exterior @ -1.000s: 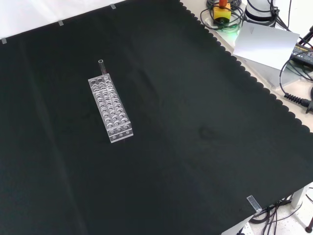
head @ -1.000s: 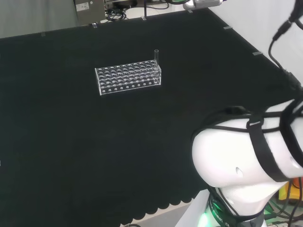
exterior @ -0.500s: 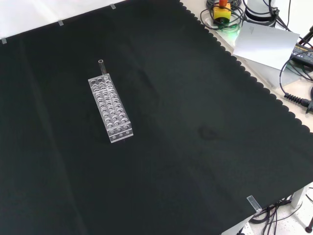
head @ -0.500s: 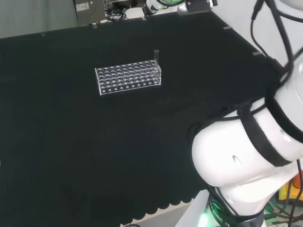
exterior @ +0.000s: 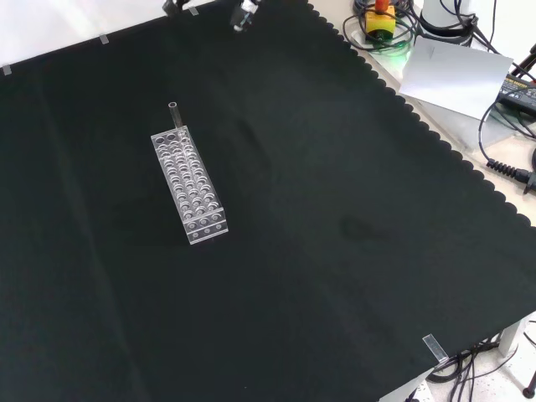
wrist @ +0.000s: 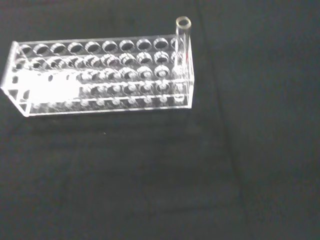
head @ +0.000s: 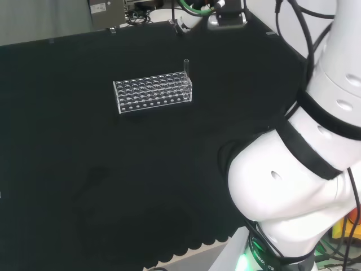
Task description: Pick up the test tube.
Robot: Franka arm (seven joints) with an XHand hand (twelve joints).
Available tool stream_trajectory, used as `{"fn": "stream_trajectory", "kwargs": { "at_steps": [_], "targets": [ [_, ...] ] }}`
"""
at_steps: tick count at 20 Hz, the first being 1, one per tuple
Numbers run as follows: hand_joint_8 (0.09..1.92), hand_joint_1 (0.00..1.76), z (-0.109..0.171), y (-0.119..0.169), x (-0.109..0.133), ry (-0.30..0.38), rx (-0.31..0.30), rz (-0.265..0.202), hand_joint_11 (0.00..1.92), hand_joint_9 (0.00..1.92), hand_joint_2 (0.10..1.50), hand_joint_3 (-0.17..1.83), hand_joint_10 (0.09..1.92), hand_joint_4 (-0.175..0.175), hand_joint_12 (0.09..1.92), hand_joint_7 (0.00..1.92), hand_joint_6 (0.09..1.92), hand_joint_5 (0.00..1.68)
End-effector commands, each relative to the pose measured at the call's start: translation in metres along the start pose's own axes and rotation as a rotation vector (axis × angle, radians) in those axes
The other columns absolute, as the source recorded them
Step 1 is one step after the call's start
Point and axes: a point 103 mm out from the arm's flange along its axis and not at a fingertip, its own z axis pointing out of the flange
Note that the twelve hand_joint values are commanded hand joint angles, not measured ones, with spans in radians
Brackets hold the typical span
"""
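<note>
A clear plastic rack (head: 152, 93) with many holes stands on the black cloth. One clear test tube (head: 186, 66) stands upright in its corner hole, at the rack's right end in the head view. In the front view the rack (exterior: 191, 186) runs lengthwise and the test tube (exterior: 174, 115) is at its far end. The wrist view looks down on the rack (wrist: 100, 75) and the test tube (wrist: 182, 45) from some way off. A small part of the hand (exterior: 246, 13) comes in at the front view's top edge, high above the cloth and beyond the rack. The hand (head: 184, 22) also appears at the head view's top.
The arm's white links (head: 293, 186) stand large at the head view's right. Off the cloth's scalloped edge in the front view lie a grey sheet (exterior: 456, 75), cables and a yellow and red button (exterior: 381, 18). Bare black cloth surrounds the rack.
The arm's links have swung up and over in the head view. A part of the hand has come in at the top of both views. Rack and tube have not moved.
</note>
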Motion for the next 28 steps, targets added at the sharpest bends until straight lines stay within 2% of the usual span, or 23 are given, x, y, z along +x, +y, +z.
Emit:
{"fn": "stream_trajectory", "kwargs": {
  "at_steps": [1,9,13,18,21,25,28],
  "targets": [
    [0.68,0.54,0.018,0.05,-0.009,0.055,0.021,0.012,0.0,0.0,0.96,0.2,0.67,-0.047,1.29,0.02,0.09,0.13],
    [0.76,0.55,0.041,0.091,-0.012,0.031,0.059,0.021,0.0,0.0,0.96,0.21,0.84,-0.061,1.39,0.08,0.09,0.18],
    [0.79,0.55,0.045,0.102,-0.013,0.038,0.068,0.031,0.0,0.0,0.96,0.21,0.88,-0.065,1.42,0.1,0.09,0.19],
    [0.81,0.58,0.052,0.113,-0.01,0.014,0.073,0.025,0.0,0.04,0.95,0.21,0.91,-0.069,1.44,0.15,0.09,0.22],
    [0.85,0.62,0.057,0.12,-0.006,-0.006,0.063,0.022,0.0,0.12,0.94,0.22,0.91,-0.073,1.49,0.29,0.09,0.27],
    [0.88,0.69,0.062,0.131,-0.004,-0.026,0.067,0.028,0.0,0.32,0.91,0.26,0.88,-0.086,1.56,0.53,0.09,0.35],
    [0.89,0.72,0.068,0.138,-0.003,-0.041,0.08,0.026,0.01,0.4,0.89,0.28,0.86,-0.094,1.57,0.61,0.09,0.39]
  ]
}}
